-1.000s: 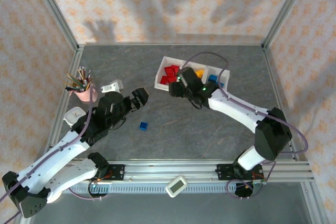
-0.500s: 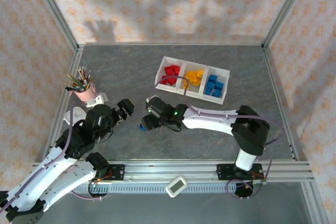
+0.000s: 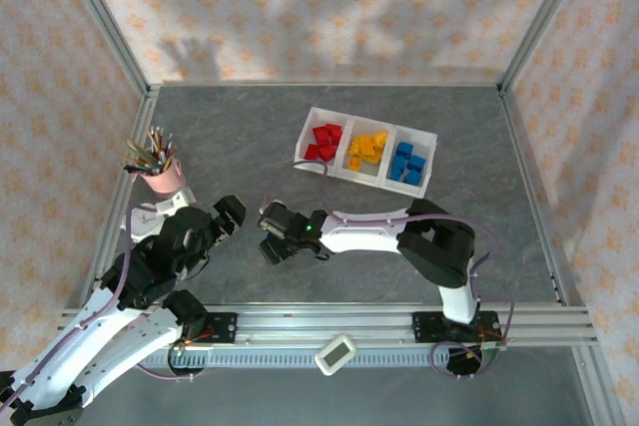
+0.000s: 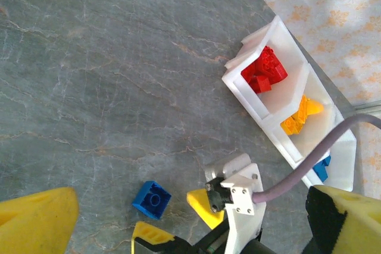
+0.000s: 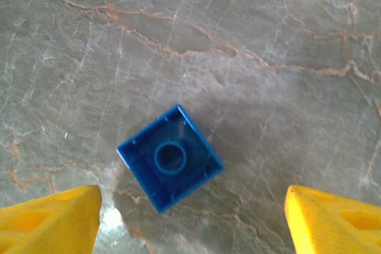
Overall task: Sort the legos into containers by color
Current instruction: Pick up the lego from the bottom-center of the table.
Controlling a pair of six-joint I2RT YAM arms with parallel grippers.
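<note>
One blue lego (image 5: 170,157) lies upside down on the grey table, hollow side up. My right gripper (image 5: 190,206) hangs open right above it, one yellow finger (image 5: 50,218) on each side and clear of the lego. In the left wrist view the same lego (image 4: 152,199) sits between those fingers. The white three-part container tray (image 3: 300,152) holds red legos (image 3: 324,140), orange legos (image 3: 366,150) and blue legos (image 3: 407,162), one colour per compartment. My left gripper (image 3: 228,213) is open and holds nothing, a little left of the right gripper.
A pink cup of pencils (image 3: 165,177) stands at the left by the left arm. Metal frame posts and patterned walls close in the table. The right arm (image 3: 369,231) stretches across the near middle of the table.
The right arm swung from the tray down to the loose blue lego at the front left and opened wider. The left arm drew back toward its base.
</note>
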